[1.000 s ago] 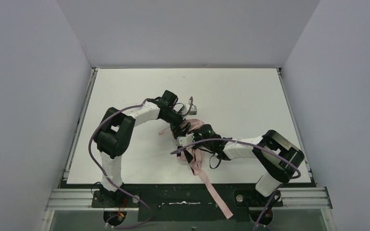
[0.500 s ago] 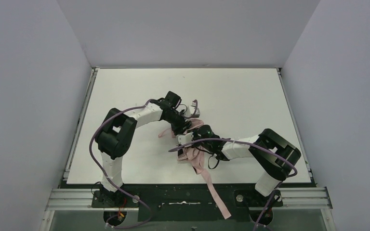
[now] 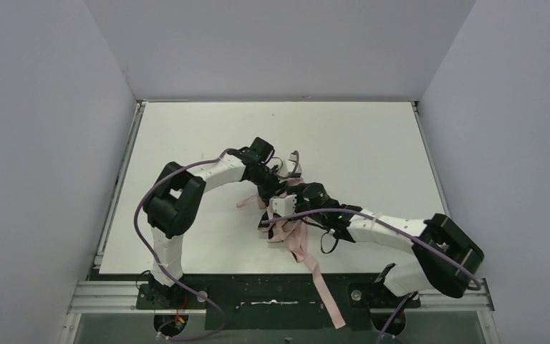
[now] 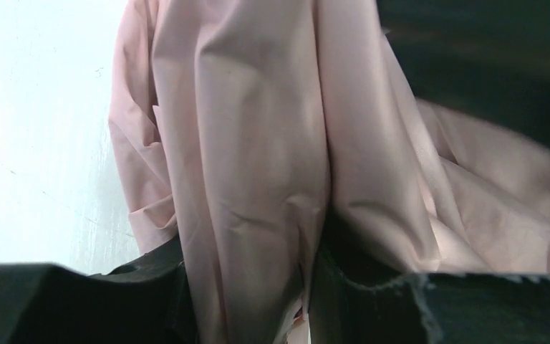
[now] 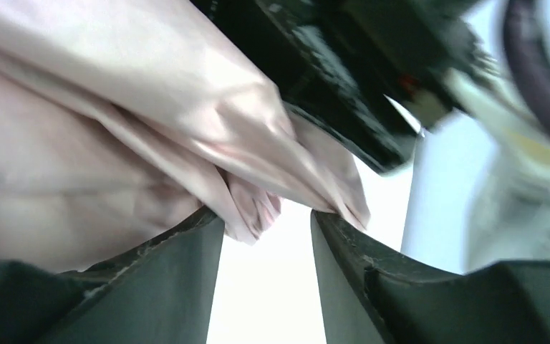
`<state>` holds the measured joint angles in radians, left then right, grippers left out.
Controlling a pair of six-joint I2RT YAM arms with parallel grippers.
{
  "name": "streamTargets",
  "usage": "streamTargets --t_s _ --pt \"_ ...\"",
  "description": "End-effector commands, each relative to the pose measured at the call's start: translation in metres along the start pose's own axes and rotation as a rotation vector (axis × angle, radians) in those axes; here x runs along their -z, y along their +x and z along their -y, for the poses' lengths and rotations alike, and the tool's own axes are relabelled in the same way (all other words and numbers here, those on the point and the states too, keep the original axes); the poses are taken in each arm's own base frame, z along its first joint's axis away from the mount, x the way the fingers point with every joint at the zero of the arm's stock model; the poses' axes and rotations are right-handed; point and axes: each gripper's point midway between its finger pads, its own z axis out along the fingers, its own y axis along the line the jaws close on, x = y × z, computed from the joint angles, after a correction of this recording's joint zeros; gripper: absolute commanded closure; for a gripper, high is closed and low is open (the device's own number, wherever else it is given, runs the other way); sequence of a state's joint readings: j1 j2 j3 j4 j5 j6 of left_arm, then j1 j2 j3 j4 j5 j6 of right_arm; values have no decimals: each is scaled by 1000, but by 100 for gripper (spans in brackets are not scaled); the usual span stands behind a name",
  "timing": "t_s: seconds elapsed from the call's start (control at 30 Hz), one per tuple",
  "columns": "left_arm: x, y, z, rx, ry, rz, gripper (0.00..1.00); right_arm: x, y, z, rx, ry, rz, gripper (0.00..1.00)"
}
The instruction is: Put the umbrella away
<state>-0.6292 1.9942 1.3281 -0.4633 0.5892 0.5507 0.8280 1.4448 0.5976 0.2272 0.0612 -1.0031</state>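
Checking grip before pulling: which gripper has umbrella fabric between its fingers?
The left gripper: pink umbrella fabric runs down between its fingers. On the right gripper, bare table shows between the fingers.

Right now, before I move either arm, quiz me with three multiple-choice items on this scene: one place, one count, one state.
1. Where does the long pink strap end?
A. At the far wall
B. Past the white table's near edge, over the black base plate
C. Under the left arm's base

2. How many arms reach the pale pink fabric compact umbrella?
A. None
B. One
C. Two

3. What fills the gap between the left gripper's fingers?
A. Umbrella fabric
B. Nothing
C. A black handle

Answers:
1 B: the top view shows it crossing the plate.
2 C: the left arm and right arm meet there.
3 A: the left wrist view shows pink cloth between them.
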Motion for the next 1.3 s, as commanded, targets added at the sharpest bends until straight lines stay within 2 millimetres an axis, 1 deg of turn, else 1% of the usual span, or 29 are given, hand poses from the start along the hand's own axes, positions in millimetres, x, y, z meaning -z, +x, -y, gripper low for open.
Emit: streamTargets --t_s 0.0,0.1,0.13,0.17,0.27,0.3,0.33,0.4,0.5,0.63,0.7,0.73,0.83,0.93,1.03,1.17,1.27 --pt "-12 21 12 28 34 -85 84 41 -19 23 -36 39 65 50" --pt "-9 19 8 28 10 -86 85 66 -17 24 -90 33 60 50" --pt "-8 18 6 27 0 -85 85 75 -16 25 -135 37 58 50" --pt "-7 16 4 26 -15 -85 86 83 -20 31 -207 61 72 50" --pt "-1 9 -3 19 -66 -69 85 109 -33 53 -521 149 140 51" --pt "1 6 -7 17 -91 -61 84 116 -33 58 -640 182 145 51" --pt "3 3 -10 19 -114 -53 84 122 -32 61 -777 210 139 52" --pt "7 1 -16 29 -158 -44 90 129 -25 59 -1003 241 91 53" --pt "12 -1 -21 55 -198 -38 93 130 -15 39 -1253 240 -2 54" --pt "14 -2 -23 63 -208 -38 92 128 4 9 -1499 278 -127 47" --pt "15 -3 -24 60 -210 -37 92 126 10 -9 -1615 287 -179 45" --pt "15 -3 -24 60 -210 -37 91 125 11 -18 -1647 268 -198 44" --pt "14 -3 -25 65 -212 -41 91 121 4 -45 -1737 167 -243 41" --pt "16 -5 -31 77 -228 -37 90 118 -2 -73 -1779 56 -312 41" --pt "19 -9 -40 87 -254 -37 90 114 -2 -93 -1782 -10 -374 41" --pt "24 -14 -50 54 -285 -63 90 106 -8 -107 -1752 -94 -399 42" --pt "27 -15 -54 32 -294 -79 90 102 -7 -114 -1725 -115 -436 42"
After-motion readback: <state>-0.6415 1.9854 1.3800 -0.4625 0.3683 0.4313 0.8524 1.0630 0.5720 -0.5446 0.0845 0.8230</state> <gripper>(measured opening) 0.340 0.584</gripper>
